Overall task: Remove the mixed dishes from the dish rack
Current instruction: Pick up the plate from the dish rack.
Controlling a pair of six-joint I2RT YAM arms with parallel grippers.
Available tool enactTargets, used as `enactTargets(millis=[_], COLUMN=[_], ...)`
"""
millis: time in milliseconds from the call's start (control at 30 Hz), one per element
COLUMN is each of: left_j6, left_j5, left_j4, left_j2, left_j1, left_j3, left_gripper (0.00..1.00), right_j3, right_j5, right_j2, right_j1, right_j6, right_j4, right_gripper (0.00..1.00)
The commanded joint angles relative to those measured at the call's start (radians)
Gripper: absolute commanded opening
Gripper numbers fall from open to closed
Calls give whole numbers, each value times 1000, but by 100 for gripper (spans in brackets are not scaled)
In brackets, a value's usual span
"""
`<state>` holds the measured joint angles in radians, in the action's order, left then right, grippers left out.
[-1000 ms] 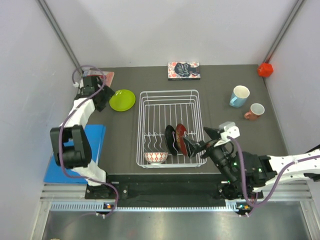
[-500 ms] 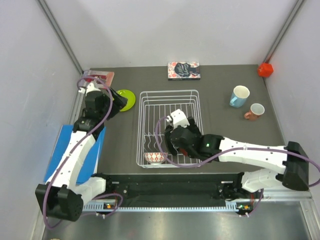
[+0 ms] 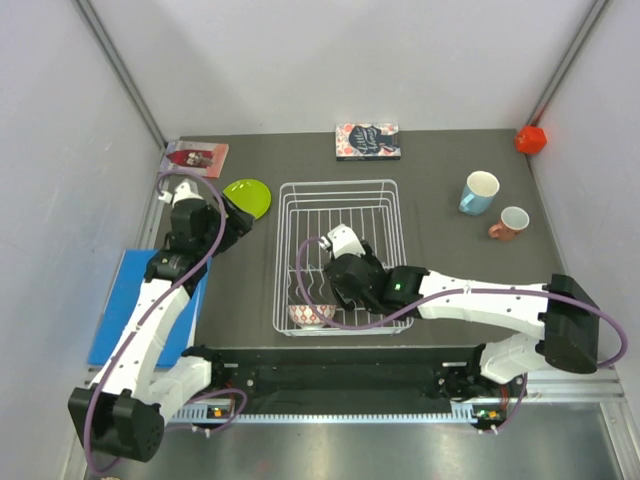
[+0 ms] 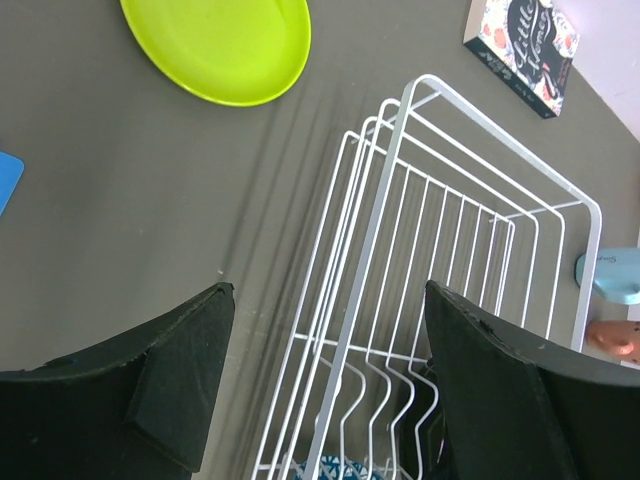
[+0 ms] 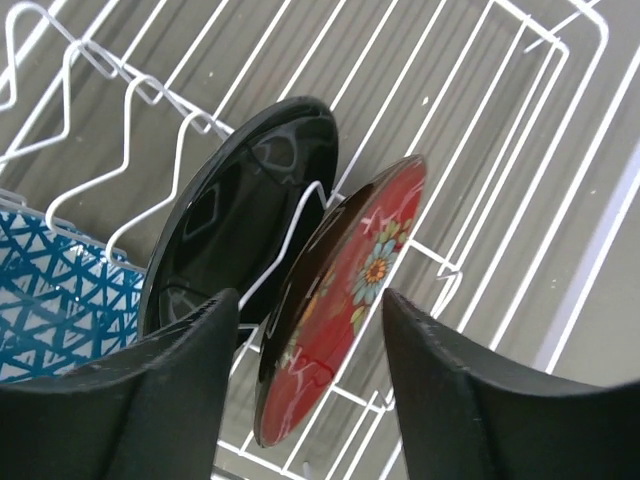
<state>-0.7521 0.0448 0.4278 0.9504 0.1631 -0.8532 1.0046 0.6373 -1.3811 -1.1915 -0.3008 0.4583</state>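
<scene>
The white wire dish rack (image 3: 340,200) stands mid-table. In the right wrist view a black plate (image 5: 240,215) and a red floral plate (image 5: 345,290) stand upright in its slots (image 5: 520,150), with a patterned bowl (image 5: 50,300) beside them. My right gripper (image 5: 310,300) is open, its fingers on either side of the red plate's edge. It hides both plates in the top view (image 3: 350,288); the bowl (image 3: 312,316) shows. My left gripper (image 3: 232,218) is open and empty between the lime-green plate (image 3: 247,197) and the rack's left side (image 4: 420,200).
A light-blue mug (image 3: 479,192) and a salmon-pink mug (image 3: 511,222) stand at the right on the table. A floral book (image 3: 368,141) lies at the back, a red book (image 3: 197,157) back left, a blue book (image 3: 135,300) left. A red cube (image 3: 530,139) sits far right.
My right arm has reached into the rack and settled over the two upright plates. My left arm has risen near the lime-green plate, which stays on the table.
</scene>
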Motion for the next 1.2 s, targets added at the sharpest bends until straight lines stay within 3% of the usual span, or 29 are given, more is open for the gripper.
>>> enactTargets(millis=[0,167,300,367,900,1167], left_j6=[16,11,11,11,11,36], left_j5=[-13,-17,-17,-19,-40,-143], left_j4=[-20,-29,-34,-35,-67,-87], left_j2=[-18,-16,-7,1,40,146], left_j1=[3,3,3,3,4,9], left_j3=[17,31,36,34,37,-3], left_gripper=[81,80,80,79,78,75], right_j3=[37,3,-9,-6,143,175], right_j5=[-34,-53,-54,-45,56,119], right_j2=[-24,-30,-13,0,89,152], right_j1=[18,17,18,18,-34,-91], right_j6=[-26,-47,-50,-47,-35,0], right_j4=[-27,-41,-44,-35,103,120], right_gripper=[55,38,9,2,0,0])
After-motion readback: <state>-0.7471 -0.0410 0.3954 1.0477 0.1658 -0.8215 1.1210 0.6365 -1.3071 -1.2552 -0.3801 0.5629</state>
